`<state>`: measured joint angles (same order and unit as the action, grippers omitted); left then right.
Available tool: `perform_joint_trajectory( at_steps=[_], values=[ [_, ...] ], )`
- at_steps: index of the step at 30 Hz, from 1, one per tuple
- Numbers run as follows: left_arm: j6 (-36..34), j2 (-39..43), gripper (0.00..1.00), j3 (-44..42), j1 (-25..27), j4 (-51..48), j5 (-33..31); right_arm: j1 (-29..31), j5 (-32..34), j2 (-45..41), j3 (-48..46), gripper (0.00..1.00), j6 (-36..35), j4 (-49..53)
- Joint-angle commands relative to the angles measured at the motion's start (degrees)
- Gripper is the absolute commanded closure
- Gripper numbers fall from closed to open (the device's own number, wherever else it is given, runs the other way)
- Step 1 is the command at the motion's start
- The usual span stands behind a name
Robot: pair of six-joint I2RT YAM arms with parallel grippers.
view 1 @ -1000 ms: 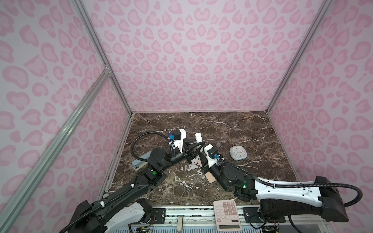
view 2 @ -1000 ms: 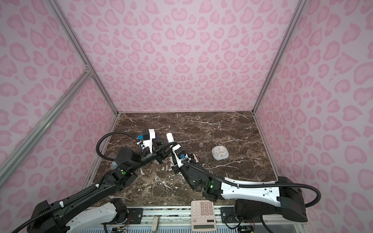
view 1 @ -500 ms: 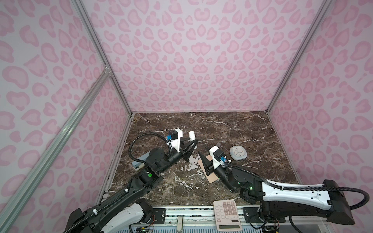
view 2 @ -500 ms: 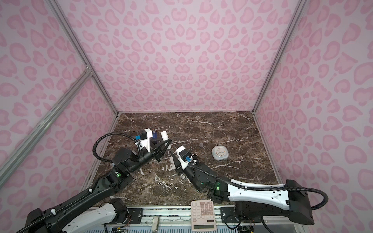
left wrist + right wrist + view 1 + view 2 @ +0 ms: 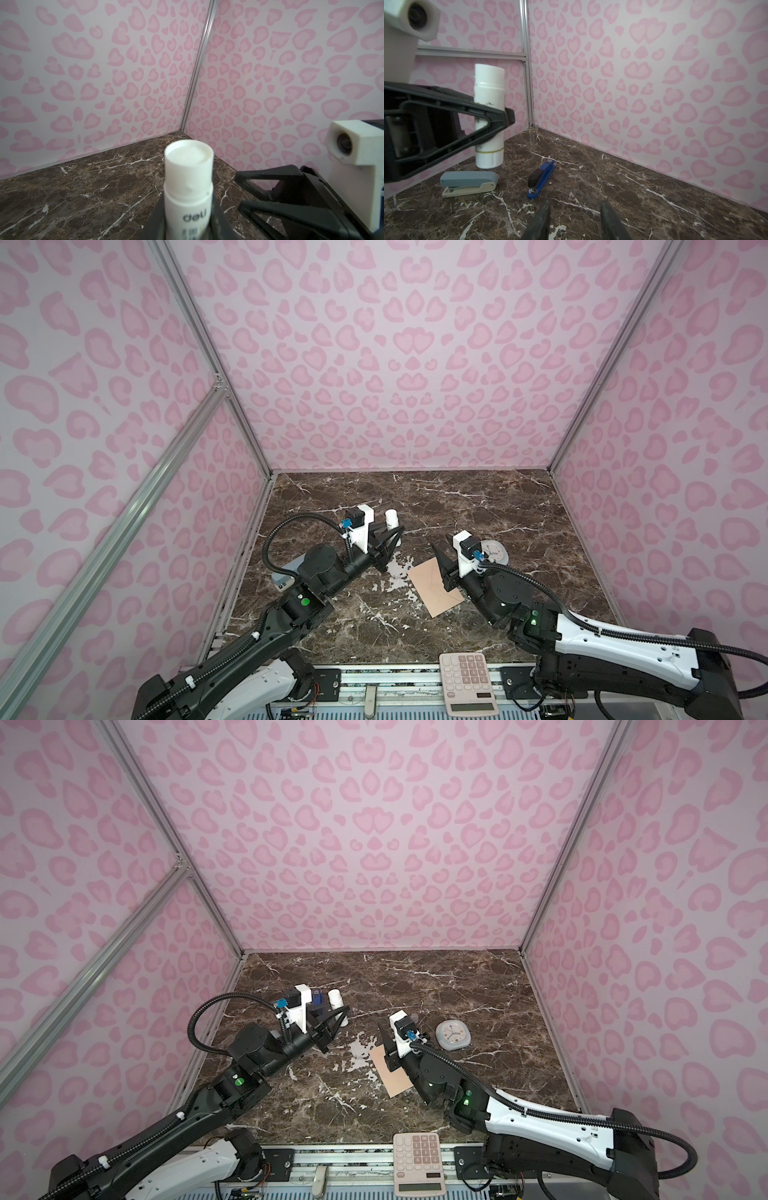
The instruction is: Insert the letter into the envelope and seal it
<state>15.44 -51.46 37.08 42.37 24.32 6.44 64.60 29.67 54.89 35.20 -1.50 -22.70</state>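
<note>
**Glue stick aloft, envelope flat on the marble**

The envelope point(image 5: 428, 585) lies flat on the dark marble worktop point(image 5: 457, 506), peach side up and set at a slant, near the middle of the floor. In both top views the right arm's wrist overlaps its right-hand edge; whether anything touches the paper I cannot tell. The letter shows in none of the views.

The right gripper point(image 5: 576, 201) has its jaws standing moderately apart with nothing between them, only bare marble showing in the gap.

The left gripper point(image 5: 506, 116) is raised off the worktop to the left of the envelope and well apart from it. Its jaws are clamped on a white glue stick point(image 5: 189, 176), which it holds upright (cap off, the pale glue face showing at the top).

Beyond the glue stick, near the left wall, lie a grey stapler point(image 5: 469, 182) and a blue stapler point(image 5: 542, 176). A small round clock point(image 5: 494, 551) rests just behind the right wrist, and a pink calculator point(image 5: 467, 680) sits at the front edge.
</note>
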Motion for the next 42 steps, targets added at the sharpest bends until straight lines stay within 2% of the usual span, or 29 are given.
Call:
perform_joint_trajectory(
  at_steps=[1,8,16,20,25,29,35,42],
  values=[
    [0.2,-0.1,0.96,0.5,0.0,-0.1,0.8,-2.0,-2.0,-0.2,-0.5,0.58,3.7,3.4],
    [1.8,-0.1,0.96,-0.6,0.0,-3.0,0.0,-7.8,-6.0,3.0,1.6,0.56,11.0,13.3],
    [2.3,0.6,0.96,-0.9,0.1,-7.2,-1.1,-11.7,-6.1,7.9,4.8,0.54,17.1,20.2],
    [1.4,1.3,0.96,-1.8,0.3,-8.2,-1.9,-15.5,-6.2,12.5,10.4,0.54,22.0,28.2],
    [-2.2,0.8,0.96,-4.6,0.2,-5.4,-3.5,-20.4,-8.9,20.6,18.5,0.54,24.5,35.6],
    [-4.9,-3.6,0.96,-6.3,-0.4,-0.4,-3.1,-24.7,-11.7,28.9,26.6,0.54,28.5,43.1],
    [-7.1,-15.3,0.96,-3.9,-2.6,7.3,2.0,-28.9,-14.9,39.9,39.9,0.52,31.1,57.5],
    [-8.1,-23.1,0.96,-2.6,-2.7,11.7,3.4,-32.0,-17.5,48.4,47.9,0.51,32.3,65.0]
  ],
)
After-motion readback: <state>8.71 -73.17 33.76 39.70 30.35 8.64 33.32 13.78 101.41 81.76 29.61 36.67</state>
